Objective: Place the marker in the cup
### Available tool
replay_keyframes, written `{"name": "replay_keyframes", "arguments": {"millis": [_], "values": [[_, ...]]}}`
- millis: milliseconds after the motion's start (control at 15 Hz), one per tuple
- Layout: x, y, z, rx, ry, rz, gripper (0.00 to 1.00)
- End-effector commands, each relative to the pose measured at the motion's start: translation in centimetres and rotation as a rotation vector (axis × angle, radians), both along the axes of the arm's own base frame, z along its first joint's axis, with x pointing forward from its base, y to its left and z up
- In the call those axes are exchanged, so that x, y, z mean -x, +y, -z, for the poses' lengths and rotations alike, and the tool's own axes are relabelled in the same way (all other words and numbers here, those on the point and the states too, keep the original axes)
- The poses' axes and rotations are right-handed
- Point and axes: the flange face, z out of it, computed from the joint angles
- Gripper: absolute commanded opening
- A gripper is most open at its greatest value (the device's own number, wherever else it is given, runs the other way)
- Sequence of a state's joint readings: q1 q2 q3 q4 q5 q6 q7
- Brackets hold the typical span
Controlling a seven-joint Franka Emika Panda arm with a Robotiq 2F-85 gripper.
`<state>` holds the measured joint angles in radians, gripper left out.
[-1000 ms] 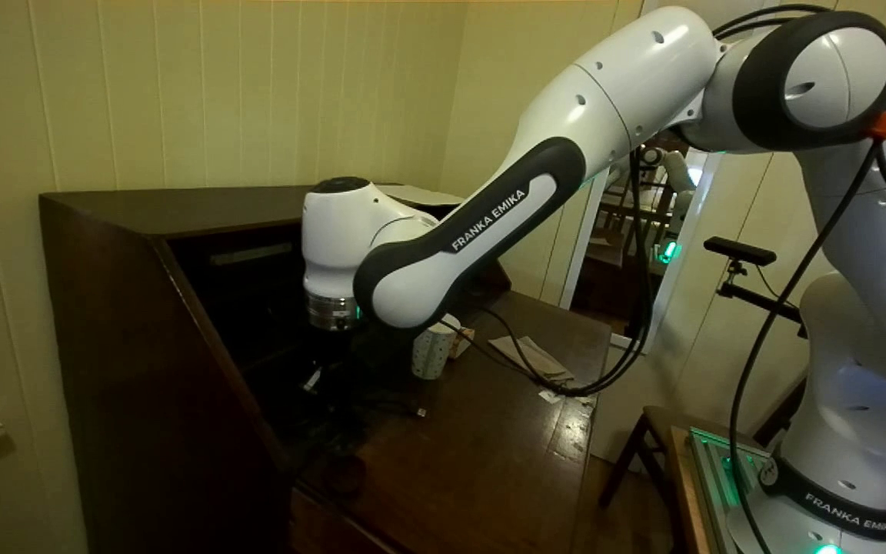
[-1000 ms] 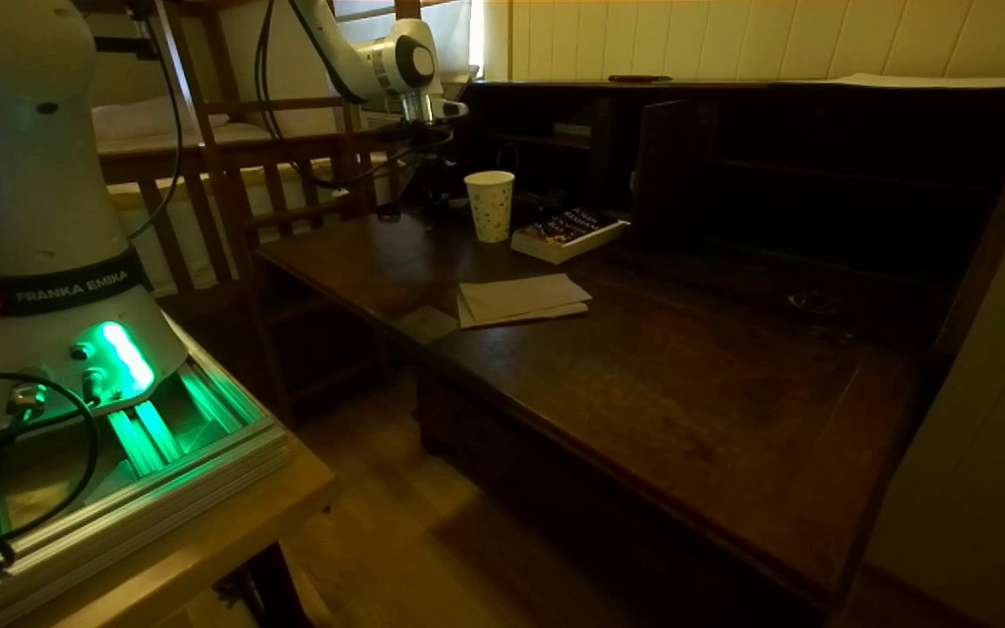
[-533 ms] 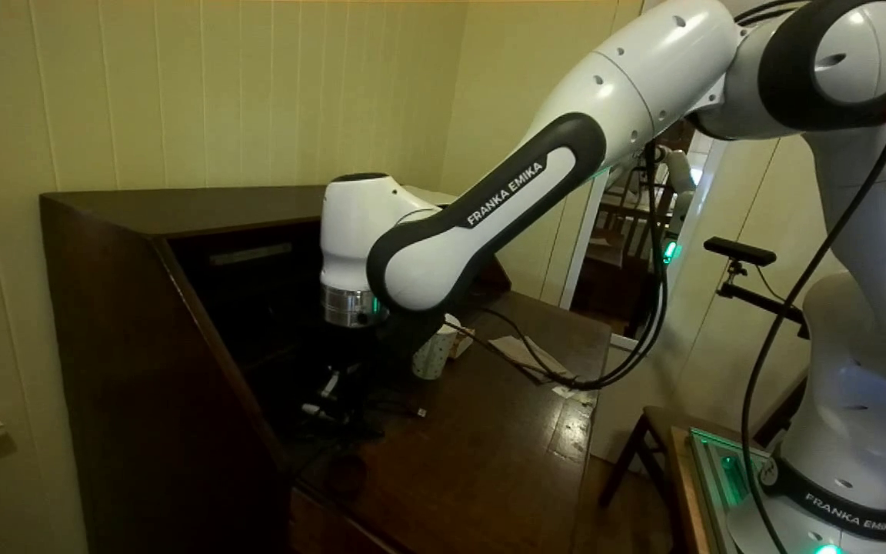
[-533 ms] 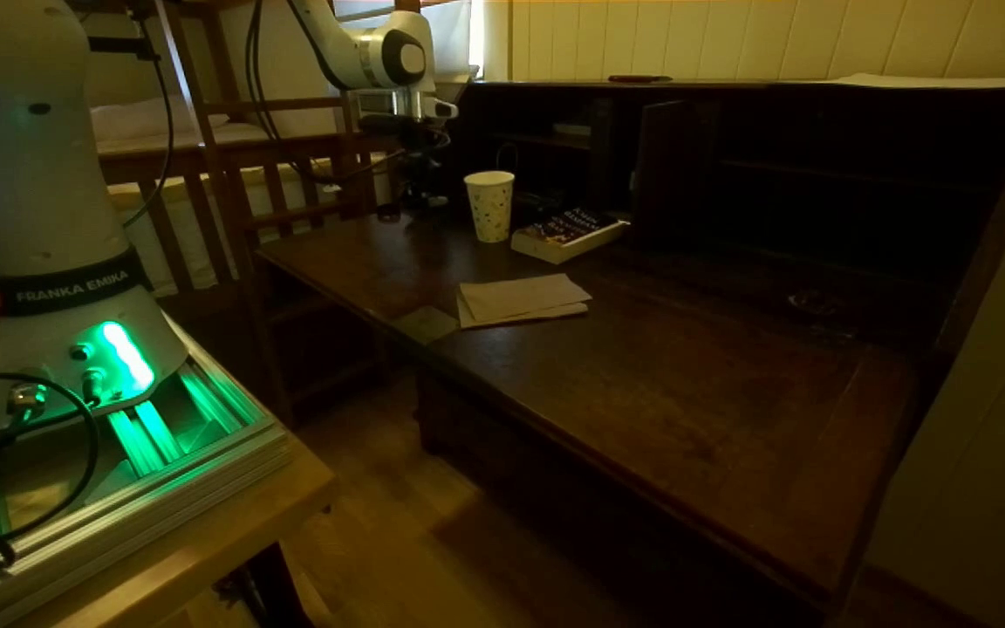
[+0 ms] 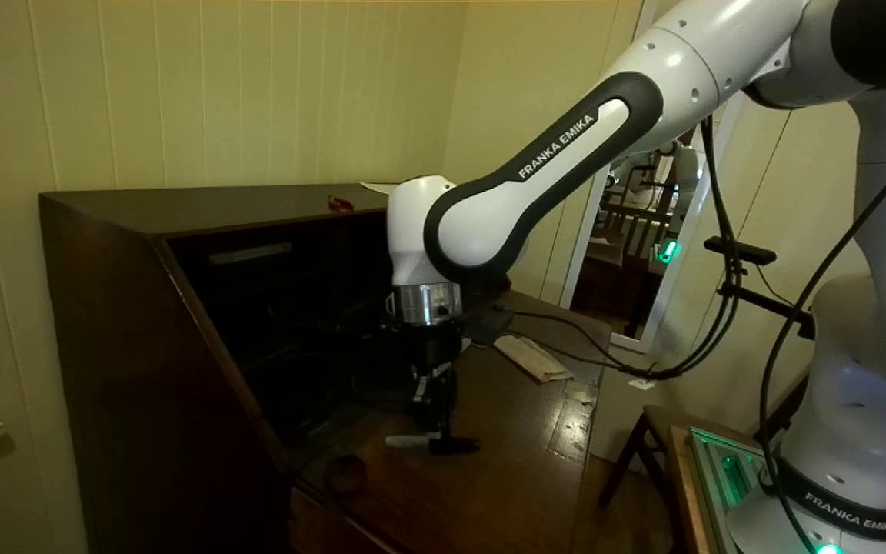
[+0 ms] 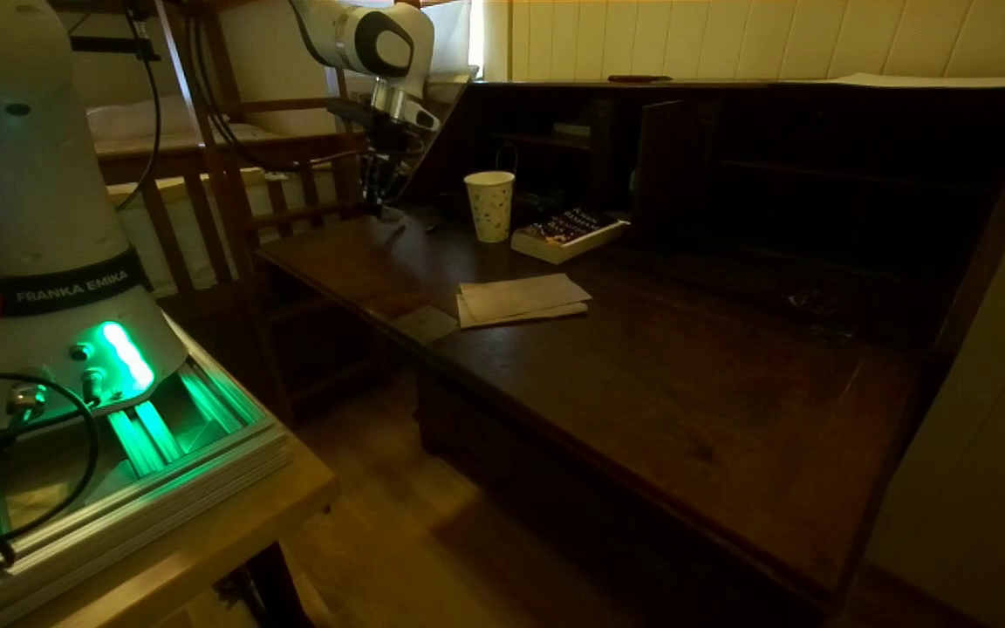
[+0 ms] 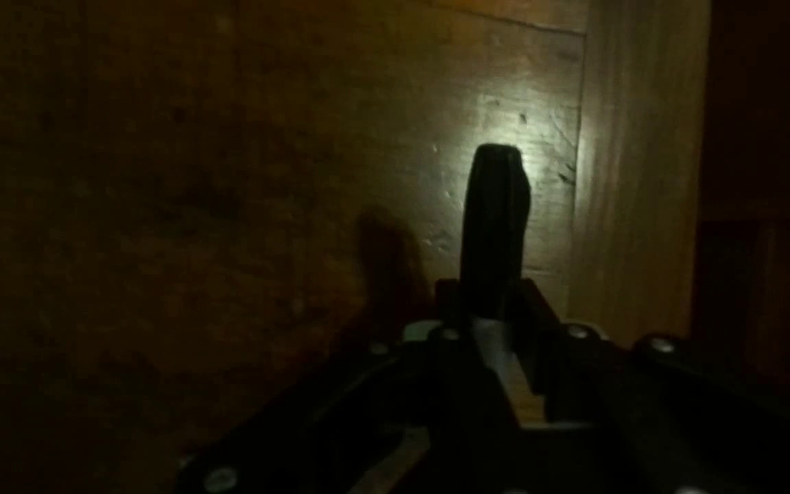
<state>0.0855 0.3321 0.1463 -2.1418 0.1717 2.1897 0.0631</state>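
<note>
The marker [image 7: 496, 219] has a black cap and a pale body and lies roughly level between my fingers. My gripper [image 7: 485, 302] is shut on it near the cap. In an exterior view the marker [image 5: 454, 445] sticks out on both sides of the fingertips [image 5: 437, 432]. Its shadow on the desk lies apart from it in the wrist view, so it is held above the top. The white speckled cup [image 6: 491, 208] stands upright on the desk, to the right of my gripper [image 6: 376, 205] in the other exterior view. The arm hides the cup in the first exterior view.
A thick book [image 6: 568, 235] lies right beside the cup. Folded brown paper [image 6: 520, 299] lies near the desk's front edge. A small dark round object [image 5: 345, 473] sits on the desk. The desk's dark hutch [image 5: 104, 323] rises behind. Cables [image 5: 666, 373] hang from the arm.
The arm has moved away from the hutch and swung, carrying the gripper away from the cup. The marker in the fingers now shows clearly. The cup has become hidden in an exterior view.
</note>
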Motion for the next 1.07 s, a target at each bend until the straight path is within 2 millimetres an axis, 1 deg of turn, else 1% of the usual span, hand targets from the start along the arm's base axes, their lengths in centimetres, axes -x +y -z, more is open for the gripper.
{"name": "replay_keyframes", "arguments": {"millis": [0, 200, 333, 467, 600, 667, 800, 933, 1000], "values": [[3.3, -2.1, -1.1, 0.098, 0.006, 0.173, 0.05], [4.0, -2.9, -3.1, 0.173, -0.034, 0.304, 0.05], [4.3, -3.2, -5.5, 0.197, -0.082, 0.392, 0.05], [5.0, -3.6, -8.7, 0.189, -0.141, 0.478, 0.05], [5.6, -4.5, -11.8, 0.160, -0.199, 0.563, 0.05], [5.9, -5.2, -13.2, 0.137, -0.227, 0.601, 0.05], [6.6, -7.6, -15.4, 0.053, -0.279, 0.652, 0.05], [7.2, -10.0, -16.5, -0.019, -0.326, 0.720, 0.05], [7.6, -11.2, -16.7, -0.054, -0.347, 0.759, 0.05]]}}
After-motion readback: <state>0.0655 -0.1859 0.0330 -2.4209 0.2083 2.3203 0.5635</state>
